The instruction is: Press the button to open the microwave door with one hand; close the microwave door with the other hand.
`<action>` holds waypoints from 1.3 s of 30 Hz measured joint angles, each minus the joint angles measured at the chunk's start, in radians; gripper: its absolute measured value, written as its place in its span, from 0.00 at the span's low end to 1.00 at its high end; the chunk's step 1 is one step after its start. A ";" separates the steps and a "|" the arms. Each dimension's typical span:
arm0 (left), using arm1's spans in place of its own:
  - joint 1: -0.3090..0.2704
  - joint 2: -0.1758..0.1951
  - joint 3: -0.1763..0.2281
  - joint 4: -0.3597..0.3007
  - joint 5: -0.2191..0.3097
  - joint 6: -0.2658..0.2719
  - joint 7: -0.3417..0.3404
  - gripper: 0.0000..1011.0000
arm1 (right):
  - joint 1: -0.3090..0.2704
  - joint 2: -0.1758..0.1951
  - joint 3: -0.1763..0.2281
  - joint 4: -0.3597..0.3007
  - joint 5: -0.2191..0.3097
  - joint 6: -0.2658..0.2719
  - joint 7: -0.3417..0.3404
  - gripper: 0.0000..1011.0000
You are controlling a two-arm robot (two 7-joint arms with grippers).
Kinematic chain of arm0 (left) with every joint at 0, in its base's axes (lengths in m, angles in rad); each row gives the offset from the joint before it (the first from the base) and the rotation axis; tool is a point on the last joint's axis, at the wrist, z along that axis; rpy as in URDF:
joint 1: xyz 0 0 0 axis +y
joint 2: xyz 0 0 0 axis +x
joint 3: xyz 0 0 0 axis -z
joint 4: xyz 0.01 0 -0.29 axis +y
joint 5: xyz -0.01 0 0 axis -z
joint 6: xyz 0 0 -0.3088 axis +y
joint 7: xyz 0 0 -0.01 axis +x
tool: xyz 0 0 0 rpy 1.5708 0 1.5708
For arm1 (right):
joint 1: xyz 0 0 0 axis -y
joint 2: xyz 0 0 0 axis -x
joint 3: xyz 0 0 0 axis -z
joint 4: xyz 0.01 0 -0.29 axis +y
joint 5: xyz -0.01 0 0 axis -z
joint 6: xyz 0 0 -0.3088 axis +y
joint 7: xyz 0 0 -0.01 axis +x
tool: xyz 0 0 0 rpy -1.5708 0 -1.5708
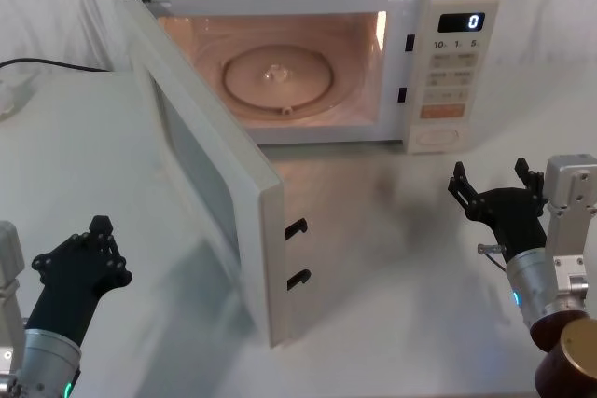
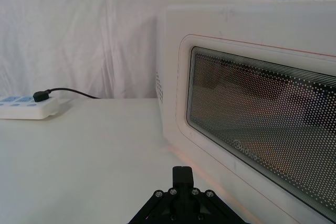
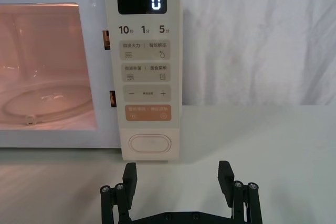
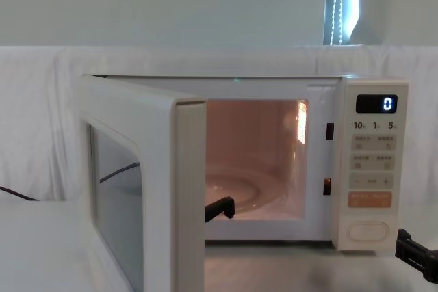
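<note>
Microwave door [image 1: 210,184] stands open; right hand [image 3: 178,179] spread, facing button [image 3: 150,144].

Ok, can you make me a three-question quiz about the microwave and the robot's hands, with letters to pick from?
1. Where is the right gripper?
A. inside the oven
B. on the table in front of the control panel
C. on top of the microwave

2. What number shows on the display?
A. 0
B. 5
C. 10

3. How is the microwave door?
A. shut
B. taken off
C. swung wide open

Answers:
1 B, the right wrist view has its open fingers facing the button.
2 A, a white 0 glows on black.
3 C, the lit inside and glass plate show, and the left gripper sits beside the door's outer face.
</note>
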 joint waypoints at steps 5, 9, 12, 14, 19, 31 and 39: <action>0.000 0.000 0.000 0.000 0.000 0.000 0.000 0.00 | 0.000 0.000 0.000 0.000 0.000 0.000 0.000 0.99; 0.000 0.000 0.000 0.000 0.000 0.000 0.000 0.00 | 0.000 0.000 0.000 0.000 0.000 0.000 0.000 0.99; 0.000 0.000 0.000 0.000 0.000 0.000 0.000 0.00 | 0.000 0.000 0.000 0.000 0.000 0.000 0.000 0.99; 0.000 0.000 0.000 0.000 0.000 0.000 0.000 0.00 | 0.000 0.000 0.000 0.000 0.000 0.000 0.000 0.99; 0.003 -0.002 -0.002 -0.004 0.000 -0.002 -0.001 0.00 | 0.000 0.000 0.000 0.000 0.000 0.000 0.000 0.99; 0.036 -0.044 -0.061 -0.128 -0.021 -0.033 -0.029 0.00 | 0.000 0.000 0.000 0.000 0.000 0.000 0.000 0.99; 0.002 -0.054 -0.067 -0.166 -0.039 0.012 -0.063 0.00 | 0.000 0.000 0.000 0.000 0.000 0.000 0.000 0.99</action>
